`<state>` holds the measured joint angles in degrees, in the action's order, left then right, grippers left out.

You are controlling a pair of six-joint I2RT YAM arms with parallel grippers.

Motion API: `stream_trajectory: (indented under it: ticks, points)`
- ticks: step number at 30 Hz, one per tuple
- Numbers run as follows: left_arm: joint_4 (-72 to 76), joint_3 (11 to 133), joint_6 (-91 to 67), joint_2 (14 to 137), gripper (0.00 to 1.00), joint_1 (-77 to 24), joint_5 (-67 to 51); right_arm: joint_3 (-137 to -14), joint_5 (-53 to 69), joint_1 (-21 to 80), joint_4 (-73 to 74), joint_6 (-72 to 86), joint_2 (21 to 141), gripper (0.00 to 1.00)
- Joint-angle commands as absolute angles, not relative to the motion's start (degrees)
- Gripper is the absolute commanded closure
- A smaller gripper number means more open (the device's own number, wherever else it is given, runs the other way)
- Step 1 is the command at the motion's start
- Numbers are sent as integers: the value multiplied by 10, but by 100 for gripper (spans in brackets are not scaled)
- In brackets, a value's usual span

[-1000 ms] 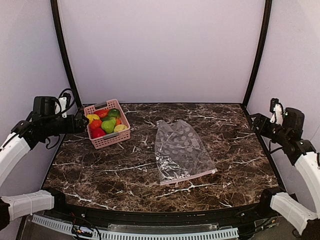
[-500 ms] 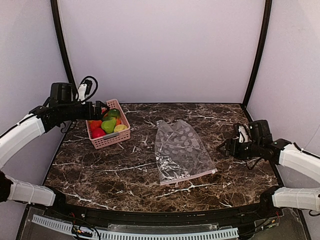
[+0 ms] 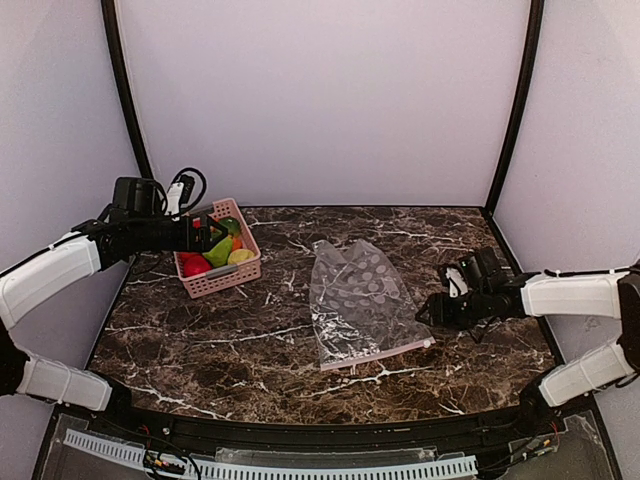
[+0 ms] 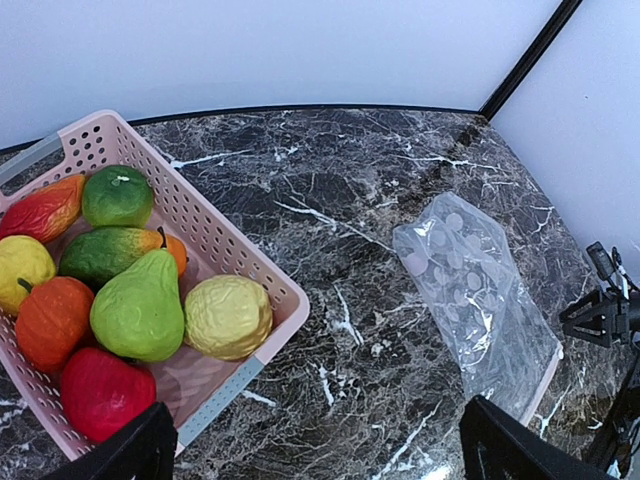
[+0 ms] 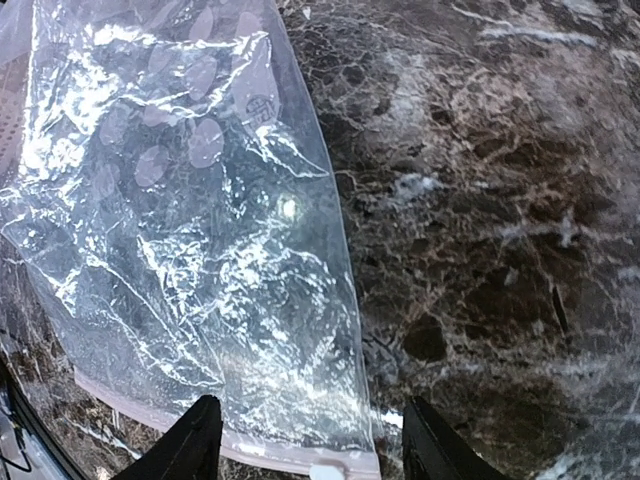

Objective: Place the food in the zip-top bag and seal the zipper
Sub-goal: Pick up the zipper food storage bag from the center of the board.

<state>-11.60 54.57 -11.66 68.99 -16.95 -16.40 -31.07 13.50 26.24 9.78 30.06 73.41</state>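
Dark marble desk [image 3: 200, 350], lilac walls [image 3: 320, 100]. L end effector [image 4: 325, 452] spread; pink basket [image 4: 205, 205] w/ food [image 4: 140, 305] ahead-left. R end effector [image 5: 305, 445] spread, zip-top bag [image 5: 200, 250] just ahead.

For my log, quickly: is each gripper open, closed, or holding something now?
Left gripper: open, holding nothing.
Right gripper: open, holding nothing, over the zip-top bag at its zipper edge.

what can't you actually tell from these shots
The bag mouth, open or sealed: too small in the top view; the right wrist view's bottom edge clips the zipper.
The food deep in the basket: covered by the top pieces, both views.
Whether the right gripper touches the bag: fingertips cut off at its wrist view's bottom edge.
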Motion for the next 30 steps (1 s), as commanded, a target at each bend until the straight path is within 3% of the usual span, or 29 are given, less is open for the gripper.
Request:
stream_trajectory:
  ticks: [1, 16, 30]
  points:
    - [-104, 536, -124, 687, 0, -172, -183, -360, 117, 274, 57, 260, 784, 41]
    - [-104, 537, -135, 695, 0, -171, -212, -482, 67, 273, 38, 184, 942, 48]
    - [-102, 537, -138, 699, 0, -172, -226, -520, 101, 264, 7, 172, 1010, 63]
